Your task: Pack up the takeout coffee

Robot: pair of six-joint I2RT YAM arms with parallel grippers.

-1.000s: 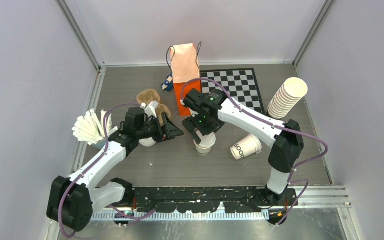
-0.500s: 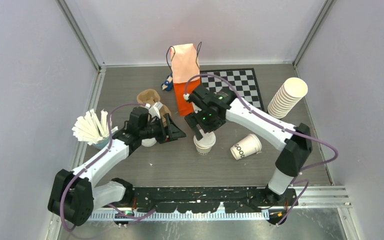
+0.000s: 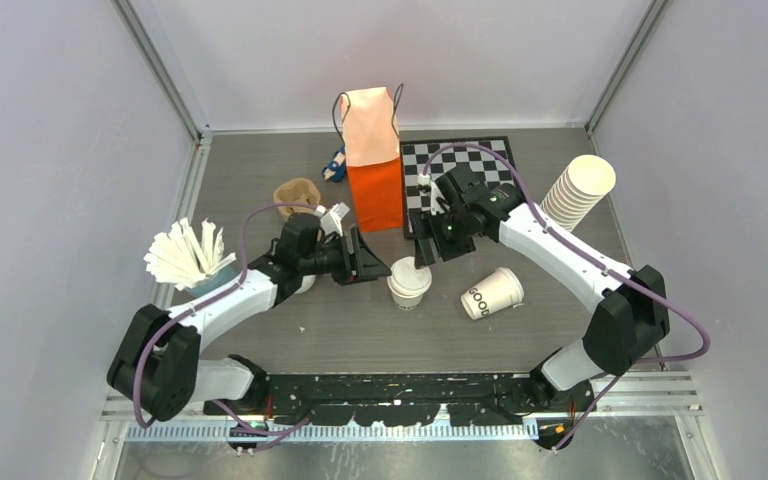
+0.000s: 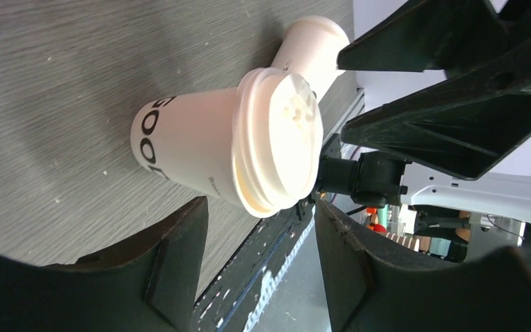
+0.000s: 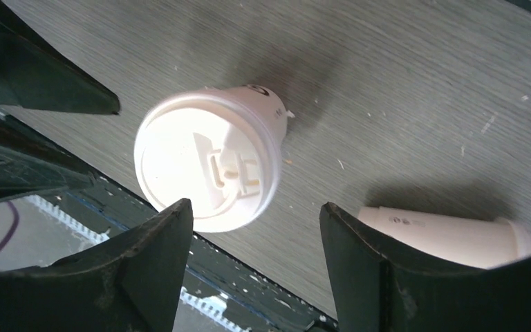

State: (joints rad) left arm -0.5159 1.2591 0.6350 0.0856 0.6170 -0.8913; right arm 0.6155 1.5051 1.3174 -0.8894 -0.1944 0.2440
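Enclosing pale walls, grey wood-grain table, takeout coffee upright on it

The white, lidded takeout coffee stands upright on the table.

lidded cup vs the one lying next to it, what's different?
Pose: the lidded cup stands upright, while the tipped cup lies on its side on the table.
Top: the lidded cup wears a white sip lid, and the tipped cup has a white lid too.
Place: the lidded cup sits near the middle, and the tipped cup lies to its right.
Shared: both are white paper cups with dark lettering.
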